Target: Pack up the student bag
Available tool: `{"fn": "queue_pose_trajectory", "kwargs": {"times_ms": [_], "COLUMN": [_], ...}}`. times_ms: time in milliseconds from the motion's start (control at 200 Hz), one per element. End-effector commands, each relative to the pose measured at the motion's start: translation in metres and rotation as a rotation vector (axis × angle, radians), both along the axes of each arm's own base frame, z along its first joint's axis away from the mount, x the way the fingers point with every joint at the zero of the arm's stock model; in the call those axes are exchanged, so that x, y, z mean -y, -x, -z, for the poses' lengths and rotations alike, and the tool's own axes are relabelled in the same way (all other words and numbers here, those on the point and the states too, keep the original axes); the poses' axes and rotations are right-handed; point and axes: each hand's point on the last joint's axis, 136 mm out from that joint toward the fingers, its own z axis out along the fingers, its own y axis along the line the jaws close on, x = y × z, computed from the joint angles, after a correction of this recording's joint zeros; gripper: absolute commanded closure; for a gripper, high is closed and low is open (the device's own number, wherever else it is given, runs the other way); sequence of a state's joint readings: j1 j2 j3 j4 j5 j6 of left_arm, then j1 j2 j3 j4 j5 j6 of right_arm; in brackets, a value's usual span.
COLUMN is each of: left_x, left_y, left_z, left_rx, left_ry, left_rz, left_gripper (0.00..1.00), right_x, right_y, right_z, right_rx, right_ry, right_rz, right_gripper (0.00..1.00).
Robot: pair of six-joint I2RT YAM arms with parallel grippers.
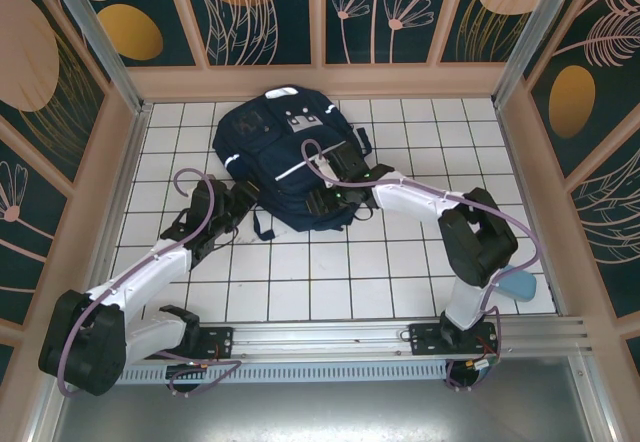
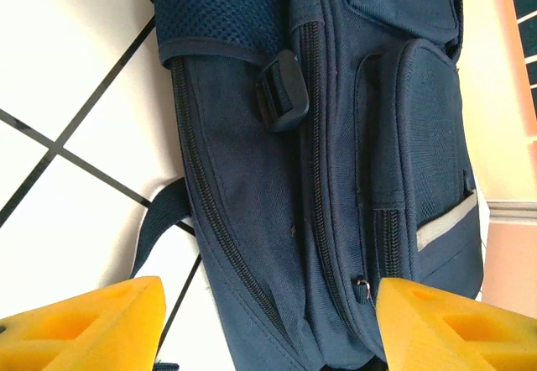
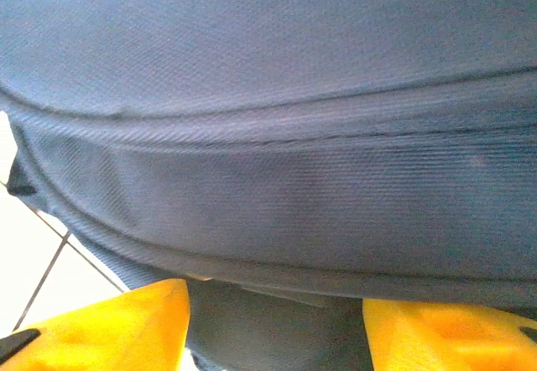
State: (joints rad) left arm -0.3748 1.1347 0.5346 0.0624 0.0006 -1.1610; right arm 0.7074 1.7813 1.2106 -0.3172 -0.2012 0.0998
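The student bag (image 1: 275, 152), a navy backpack with a thin white stripe and white patches near its top, lies flat on the white tiled table at the back centre. My left gripper (image 1: 243, 202) sits at the bag's near-left edge. In the left wrist view its yellow fingers (image 2: 84, 325) stand wide apart, open, with the bag's zipped side (image 2: 352, 136) and a small zipper ring (image 2: 362, 285) between and beyond them. My right gripper (image 1: 330, 200) is pressed against the bag's near-right edge. Its jaws (image 3: 273, 333) are open, with blurred navy fabric (image 3: 268, 94) close in front.
A pale blue object (image 1: 520, 284) lies on the tiles by the right arm's elbow. Patterned walls enclose the table on three sides, and a metal rail (image 1: 330, 337) runs along the near edge. A black buckle (image 2: 281, 94) and a loose strap (image 2: 155, 228) hang off the bag's side.
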Motion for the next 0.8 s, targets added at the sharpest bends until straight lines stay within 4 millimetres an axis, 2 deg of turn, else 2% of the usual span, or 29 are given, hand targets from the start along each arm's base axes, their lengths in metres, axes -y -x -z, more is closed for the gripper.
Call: {"fn": "queue_pose_trajectory", "kwargs": {"times_ms": [0,145,285,345,435,485,586,686,791], "left_x": [0.002,0.005,0.008,0.01,0.014,0.017,0.029,0.043,0.062], "left_y": [0.003,0.002,0.002,0.002,0.003,0.003,0.005,0.008,0.009], "left_z": [0.001,-0.003,-0.005,-0.006,-0.007,-0.008,-0.012,-0.017,-0.022], "left_rx": [-0.005,0.007,0.012,0.014,0.017,0.021,0.027,0.035,0.044], "left_ry": [0.021,0.036,0.052,0.062,0.083,0.104,0.15,0.195,0.251], "left_rz": [0.01,0.018,0.029,0.036,0.048,0.059,0.087,0.109,0.125], "left_gripper": [0.33,0.32,0.32,0.32,0.32,0.32,0.32,0.33,0.33], "right_x": [-0.013,-0.016,-0.018,-0.017,-0.009,-0.005,-0.01,-0.023,-0.027], "right_y": [0.006,0.009,0.011,0.011,-0.002,-0.012,-0.018,-0.016,-0.017], "right_z": [-0.005,-0.004,-0.003,-0.004,-0.006,-0.008,-0.022,-0.05,-0.072], "right_rx": [-0.015,-0.031,-0.026,-0.012,0.049,0.078,0.098,0.125,0.169], "right_ry": [-0.034,-0.043,-0.04,-0.029,0.025,0.054,0.025,-0.089,-0.158], "right_rz": [-0.09,-0.101,-0.118,-0.123,-0.072,-0.032,-0.013,-0.032,-0.023], "right_gripper": [0.48,0.63,0.68,0.65,0.49,0.45,0.44,0.44,0.45]}}
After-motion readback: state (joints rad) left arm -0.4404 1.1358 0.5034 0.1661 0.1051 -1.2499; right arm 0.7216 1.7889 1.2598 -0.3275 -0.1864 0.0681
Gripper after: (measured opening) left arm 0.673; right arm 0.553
